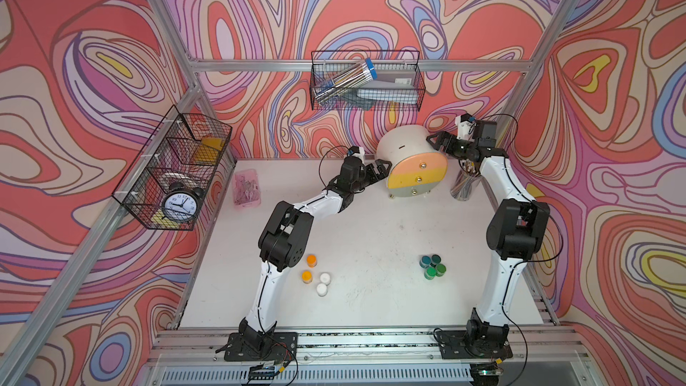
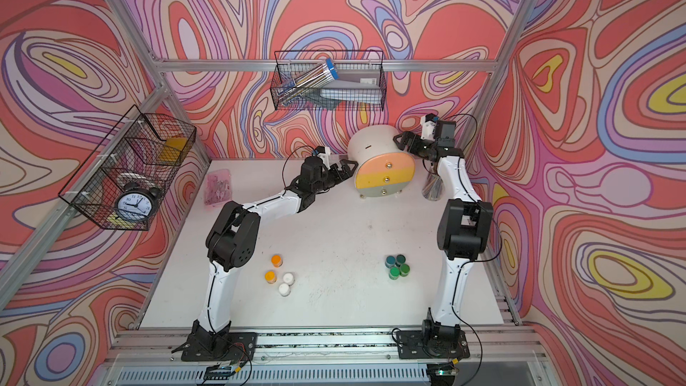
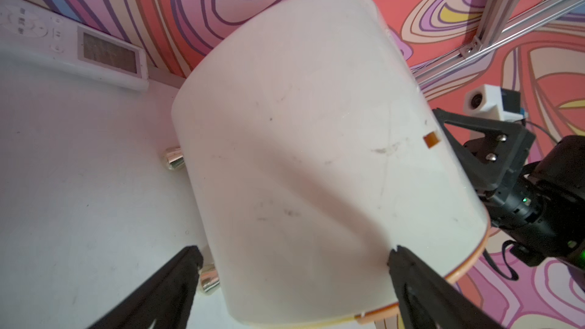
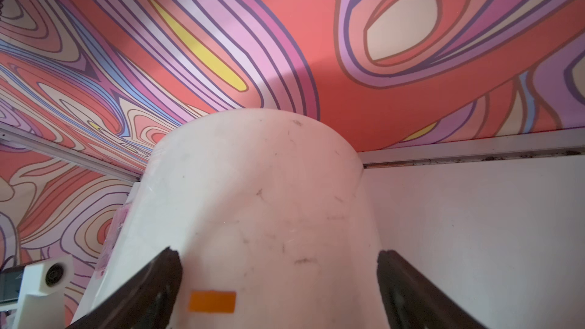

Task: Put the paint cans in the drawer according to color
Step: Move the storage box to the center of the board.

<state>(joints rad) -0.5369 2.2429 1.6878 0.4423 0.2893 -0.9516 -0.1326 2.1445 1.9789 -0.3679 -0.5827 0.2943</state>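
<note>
Nothing is sorted: all eight paint cans (image 1: pixel 311 260) stand on the table (image 1: pixel 371 246); the drawer (image 1: pixel 415 176) is closed; left end effector (image 1: pixel 380 169) and right end effector (image 1: pixel 440 144) gape empty beside it.

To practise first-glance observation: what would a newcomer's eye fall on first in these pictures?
The drawer, far across the table, sits between the open left gripper and right gripper. Nearer the front stand orange cans and white cans by the left arm, green cans by the right arm. Loud swirling wallpaper covers the walls.

Drawer (image 1: pixel 415 176) at table (image 1: pixel 371 250) back — paint cans (image 1: pixel 430 272) well before it.
</note>
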